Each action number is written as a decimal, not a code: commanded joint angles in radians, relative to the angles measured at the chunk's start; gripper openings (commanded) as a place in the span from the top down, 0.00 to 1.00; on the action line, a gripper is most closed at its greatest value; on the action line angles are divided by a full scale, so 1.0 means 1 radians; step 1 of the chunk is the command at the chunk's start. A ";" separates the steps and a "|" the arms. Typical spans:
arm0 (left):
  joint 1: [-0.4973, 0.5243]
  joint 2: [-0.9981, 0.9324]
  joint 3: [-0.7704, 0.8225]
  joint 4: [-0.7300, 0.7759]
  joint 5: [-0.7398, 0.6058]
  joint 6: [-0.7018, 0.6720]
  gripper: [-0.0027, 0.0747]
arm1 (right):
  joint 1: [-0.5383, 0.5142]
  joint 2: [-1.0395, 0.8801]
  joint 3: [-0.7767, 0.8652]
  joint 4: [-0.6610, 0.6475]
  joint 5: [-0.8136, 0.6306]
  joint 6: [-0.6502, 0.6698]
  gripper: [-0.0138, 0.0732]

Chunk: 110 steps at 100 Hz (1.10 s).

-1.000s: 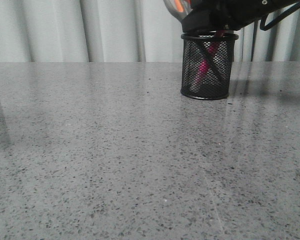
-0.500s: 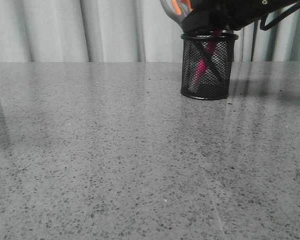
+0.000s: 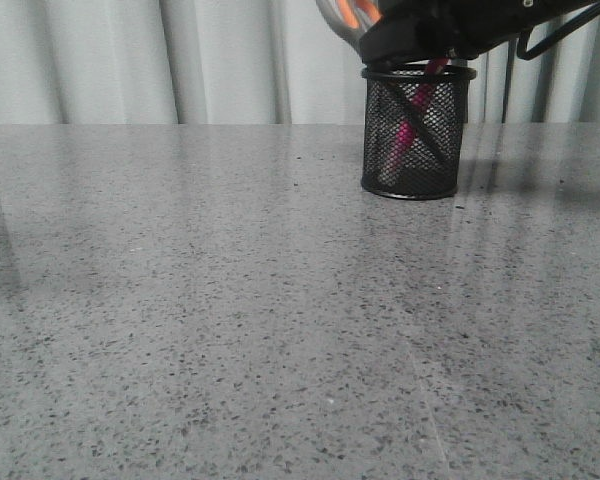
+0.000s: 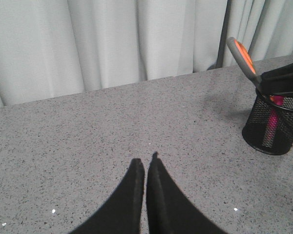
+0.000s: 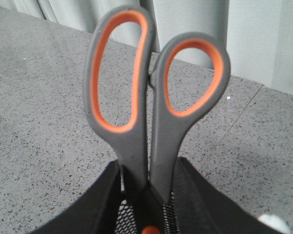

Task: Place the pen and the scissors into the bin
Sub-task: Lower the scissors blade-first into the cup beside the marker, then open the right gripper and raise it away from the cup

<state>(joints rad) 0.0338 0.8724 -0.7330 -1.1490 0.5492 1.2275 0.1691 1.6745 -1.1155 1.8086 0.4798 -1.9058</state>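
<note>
The black mesh bin [image 3: 418, 150] stands at the far right of the table. The pink pen [image 3: 404, 135] leans inside it. The scissors [image 3: 348, 12] stand with their blades down in the bin and their grey and orange handles sticking up past the rim. My right gripper [image 3: 385, 45] hovers just over the rim, part open around the scissors [image 5: 136, 141] below the finger loops, with the mesh [image 5: 129, 219] beneath. The pen's white tip [image 5: 273, 223] shows at the corner. My left gripper [image 4: 145, 161] is shut and empty, high over bare table, well left of the bin [image 4: 271, 129].
The grey speckled table [image 3: 230, 300] runs wide in front of the bin. Pale curtains [image 3: 180, 60] hang right behind its far edge. The left arm does not show in the front view.
The scissor handles have tilted slightly left with my right gripper, and the pen inside the bin has shifted a little. The left gripper shows no change.
</note>
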 commanded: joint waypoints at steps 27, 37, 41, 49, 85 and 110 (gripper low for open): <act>-0.001 -0.012 -0.030 -0.045 -0.030 0.000 0.99 | -0.045 -0.054 -0.023 0.042 0.083 -0.010 0.49; -0.001 -0.012 -0.030 -0.045 -0.030 0.000 0.99 | -0.069 -0.054 -0.021 0.042 0.122 -0.008 0.45; -0.001 -0.012 -0.030 -0.045 -0.030 0.000 0.99 | -0.076 -0.054 -0.021 0.042 0.137 -0.006 0.44; -0.001 -0.012 -0.030 -0.045 -0.030 0.000 0.99 | -0.085 -0.054 -0.021 0.042 0.171 -0.002 0.44; -0.001 -0.012 -0.030 -0.045 -0.030 0.000 0.99 | -0.085 -0.061 -0.021 0.042 0.201 -0.002 0.44; -0.001 -0.012 -0.030 -0.045 -0.030 0.000 0.99 | -0.087 -0.111 -0.021 0.042 0.199 -0.002 0.44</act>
<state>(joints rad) 0.0338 0.8724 -0.7330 -1.1490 0.5407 1.2275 0.0901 1.6314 -1.1151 1.8010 0.6323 -1.9058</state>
